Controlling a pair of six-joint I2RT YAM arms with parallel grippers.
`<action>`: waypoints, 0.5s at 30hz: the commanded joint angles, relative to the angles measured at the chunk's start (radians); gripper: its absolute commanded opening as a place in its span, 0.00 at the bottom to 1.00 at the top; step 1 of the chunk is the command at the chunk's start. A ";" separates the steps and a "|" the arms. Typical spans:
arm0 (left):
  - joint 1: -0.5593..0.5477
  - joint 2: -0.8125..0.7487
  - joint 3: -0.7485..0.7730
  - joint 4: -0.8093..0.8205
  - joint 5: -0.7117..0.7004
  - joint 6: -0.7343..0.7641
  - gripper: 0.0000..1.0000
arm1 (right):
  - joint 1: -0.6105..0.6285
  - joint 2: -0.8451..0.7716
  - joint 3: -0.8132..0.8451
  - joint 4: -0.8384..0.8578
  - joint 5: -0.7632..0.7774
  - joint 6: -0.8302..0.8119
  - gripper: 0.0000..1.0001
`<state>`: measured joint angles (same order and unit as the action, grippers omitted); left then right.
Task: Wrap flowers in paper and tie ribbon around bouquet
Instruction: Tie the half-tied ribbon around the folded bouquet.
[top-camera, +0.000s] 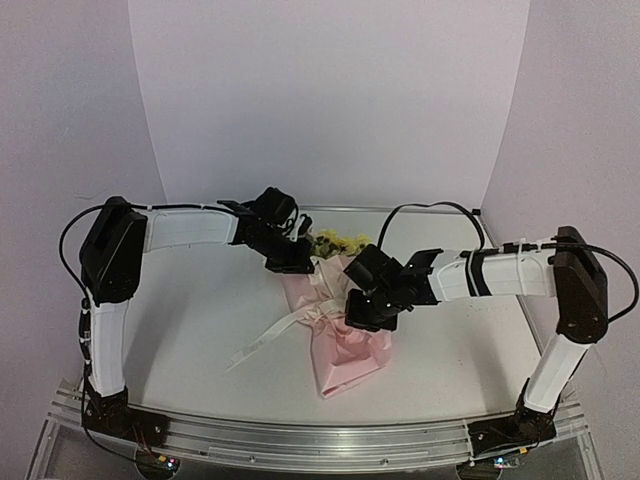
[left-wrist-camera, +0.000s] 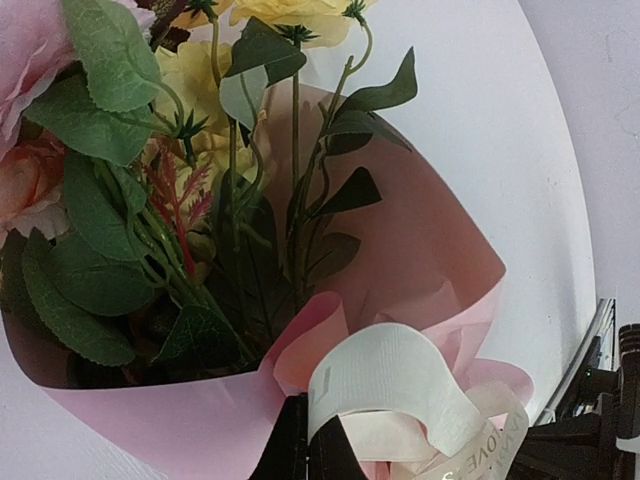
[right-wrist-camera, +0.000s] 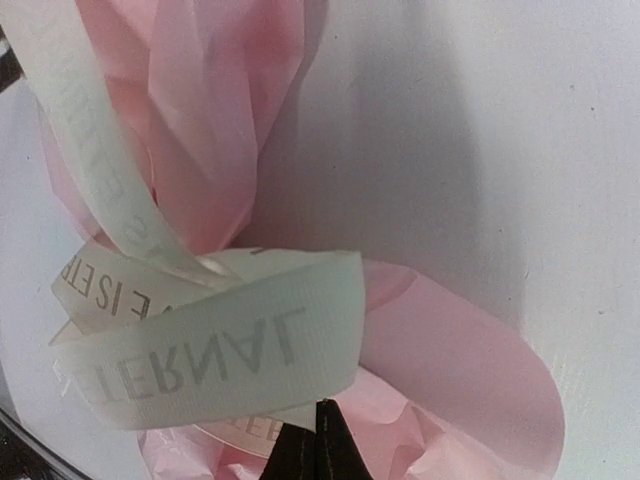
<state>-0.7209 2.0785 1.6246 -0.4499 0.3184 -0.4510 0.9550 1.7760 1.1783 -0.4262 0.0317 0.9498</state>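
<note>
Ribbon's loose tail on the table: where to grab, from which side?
Probably pinch the ribbon near its free end, coming straight down, jaws across its width. There it lies flat on the table, out to the left, clear of the bouquet.

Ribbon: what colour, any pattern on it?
The ribbon is cream-white with grey printed capital lettering along it; the right wrist view shows it best.

Pink-paper bouquet (top-camera: 345, 365) lying flat, flowers (top-camera: 338, 243) far end; white ribbon (top-camera: 270, 338) looped round middle.
</note>
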 joint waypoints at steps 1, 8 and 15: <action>-0.015 -0.142 -0.066 0.035 0.003 -0.035 0.00 | 0.010 -0.066 0.084 -0.121 0.109 -0.040 0.00; -0.034 -0.223 -0.142 0.014 -0.007 -0.067 0.00 | 0.010 -0.051 0.186 -0.260 0.204 -0.108 0.00; -0.055 -0.255 -0.188 -0.024 -0.032 -0.085 0.00 | 0.005 -0.007 0.246 -0.309 0.249 -0.151 0.00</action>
<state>-0.7665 1.8828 1.4743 -0.4480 0.3144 -0.5096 0.9607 1.7469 1.3707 -0.6647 0.2033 0.8457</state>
